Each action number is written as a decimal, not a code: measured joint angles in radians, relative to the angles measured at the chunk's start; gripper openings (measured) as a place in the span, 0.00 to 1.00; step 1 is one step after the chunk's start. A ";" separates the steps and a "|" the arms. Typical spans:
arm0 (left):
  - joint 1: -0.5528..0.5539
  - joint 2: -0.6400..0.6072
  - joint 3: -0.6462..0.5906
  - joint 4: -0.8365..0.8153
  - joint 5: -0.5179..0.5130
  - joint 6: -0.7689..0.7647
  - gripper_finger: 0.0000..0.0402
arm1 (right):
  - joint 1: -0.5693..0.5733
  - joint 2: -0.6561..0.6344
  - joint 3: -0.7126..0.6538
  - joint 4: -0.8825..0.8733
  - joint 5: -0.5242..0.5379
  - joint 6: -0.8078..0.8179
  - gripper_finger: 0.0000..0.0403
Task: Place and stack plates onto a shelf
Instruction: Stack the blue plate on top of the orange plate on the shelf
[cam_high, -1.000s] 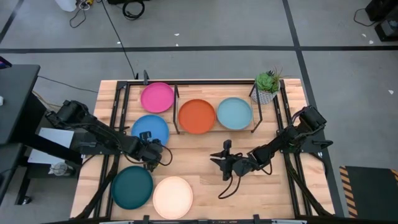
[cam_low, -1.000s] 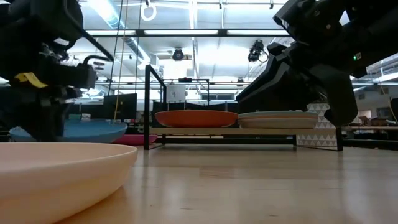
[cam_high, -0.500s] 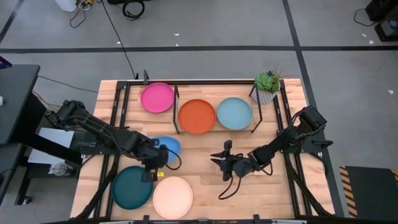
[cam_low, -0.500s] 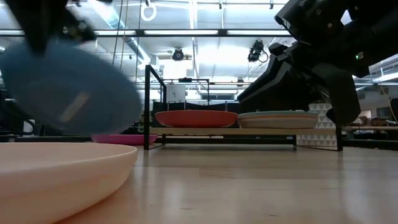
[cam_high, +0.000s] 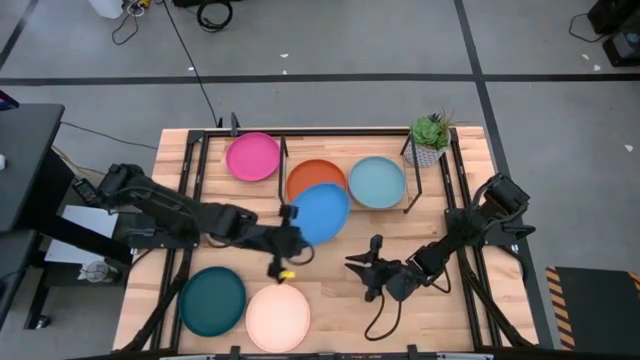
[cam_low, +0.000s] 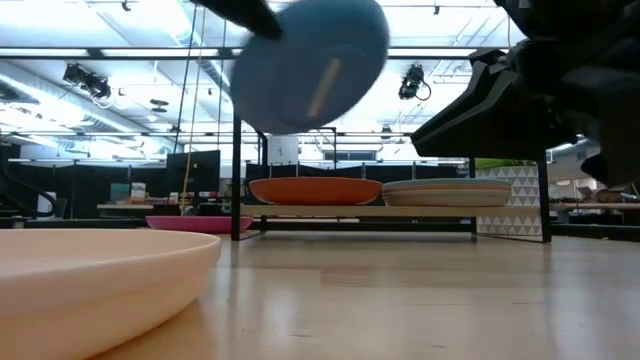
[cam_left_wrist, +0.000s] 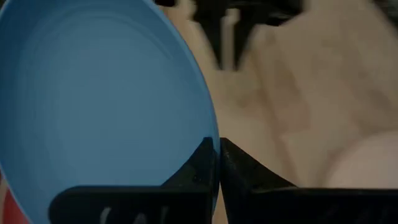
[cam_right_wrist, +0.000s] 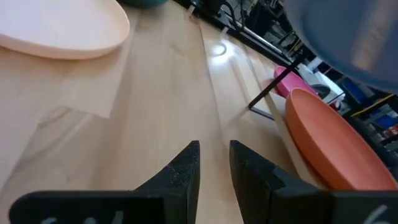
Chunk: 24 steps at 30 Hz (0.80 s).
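- High view, far left of the desk (cam_high: 330, 300): the dark teal plate (cam_high: 212, 299) and the cream plate (cam_high: 278, 314) lie flat at the near edge, side by side and almost touching, both waiting their turn.
- Moving right, the left tool (cam_high: 285, 237) is clamped on the rim of the blue plate (cam_high: 320, 213), carried in the air and overlapping the orange plate (cam_high: 316, 176) from above. In the left wrist view the two dark fingers (cam_left_wrist: 200, 163) sit pressed together on the plate's edge.
- Risk one: that is a pinch on one edge only, and the low view shows the plate tilted high above the shelf (cam_low: 355, 211). A slip would drop it onto the orange plate or the desk.
- Risk two: a slanted release could leave it resting on the orange plate's rim and not nested.
- Risk three: the shelf's black uprights stand close by; a low approach could clip one.
- Behind, the pink plate (cam_high: 252, 156) rests on the desk outside the shelf, just beside its left end.
- Further right, the light blue plate (cam_high: 377, 182) tops a stack on the shelf, near the potted plant (cam_high: 430, 137).
- Right tool (cam_high: 366, 272) hovers empty over the bare desk, fingers a narrow gap apart, near the carrying arm's path.
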 joint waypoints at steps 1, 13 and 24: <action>0.017 0.019 0.000 0.030 0.000 0.021 0.04 | 0.003 0.000 0.000 0.000 0.000 0.015 0.23; 0.197 0.227 0.043 0.079 -0.092 0.116 0.04 | 0.057 0.000 0.000 -0.025 0.022 0.140 0.23; 0.255 0.282 0.097 -0.082 -0.099 0.013 0.08 | 0.092 0.001 0.000 -0.035 0.049 0.195 0.23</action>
